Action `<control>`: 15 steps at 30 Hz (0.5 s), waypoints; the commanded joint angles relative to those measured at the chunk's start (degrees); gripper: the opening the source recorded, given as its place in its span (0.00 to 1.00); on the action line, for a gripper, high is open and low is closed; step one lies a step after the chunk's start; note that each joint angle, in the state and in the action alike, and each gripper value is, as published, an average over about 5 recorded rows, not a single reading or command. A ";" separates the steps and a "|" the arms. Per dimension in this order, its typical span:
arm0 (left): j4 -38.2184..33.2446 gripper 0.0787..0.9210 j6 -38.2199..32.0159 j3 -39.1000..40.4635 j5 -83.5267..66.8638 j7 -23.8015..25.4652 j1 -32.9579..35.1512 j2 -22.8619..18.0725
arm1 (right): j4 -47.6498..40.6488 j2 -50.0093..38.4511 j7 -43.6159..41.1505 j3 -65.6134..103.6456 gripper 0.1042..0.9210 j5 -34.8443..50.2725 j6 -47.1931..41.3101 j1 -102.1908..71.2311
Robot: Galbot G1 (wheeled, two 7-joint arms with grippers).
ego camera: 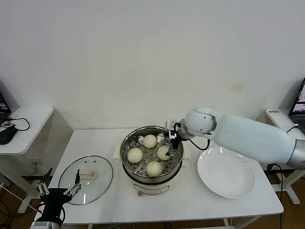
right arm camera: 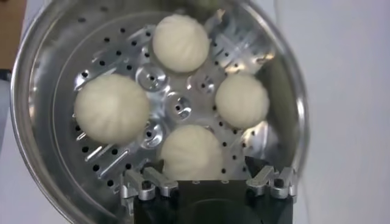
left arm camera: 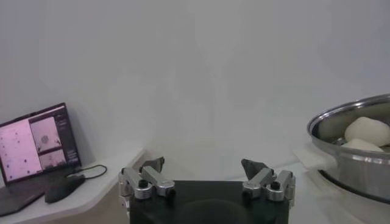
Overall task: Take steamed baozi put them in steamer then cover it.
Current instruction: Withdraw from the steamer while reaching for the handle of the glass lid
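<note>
My right gripper (ego camera: 169,149), jaws spread and empty, hangs over the steamer (ego camera: 151,158) where all four steamed baozi (right arm camera: 190,152) now sit, while my open left gripper (ego camera: 59,189) waits beside the cover (ego camera: 86,179) for lidding

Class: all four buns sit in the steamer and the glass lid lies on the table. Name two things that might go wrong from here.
1. The right hand hangs open around one baozi; lifting away might drag it.
2. The lid lies at the table's left front, near the edge, by the left hand; a clumsy grasp might push it off, leaving the steamer uncovered.
</note>
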 commanded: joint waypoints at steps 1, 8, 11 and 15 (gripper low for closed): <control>0.31 0.88 -0.02 0.07 -0.13 -0.02 -0.13 0.03 | 6.97 -7.02 6.70 10.96 0.88 4.24 0.64 -1.48; 1.09 0.88 -0.02 0.80 -0.07 -0.01 -1.08 -0.15 | 14.27 -13.92 33.20 29.15 0.88 7.91 9.39 -23.38; 1.75 0.88 -0.15 1.32 -0.04 0.00 -1.73 -0.36 | 15.72 -13.24 40.06 42.36 0.88 3.35 16.97 -40.03; 2.53 0.88 -0.90 2.01 -0.13 0.19 -2.12 -0.47 | 15.79 -6.19 43.61 64.59 0.88 -3.92 29.01 -62.66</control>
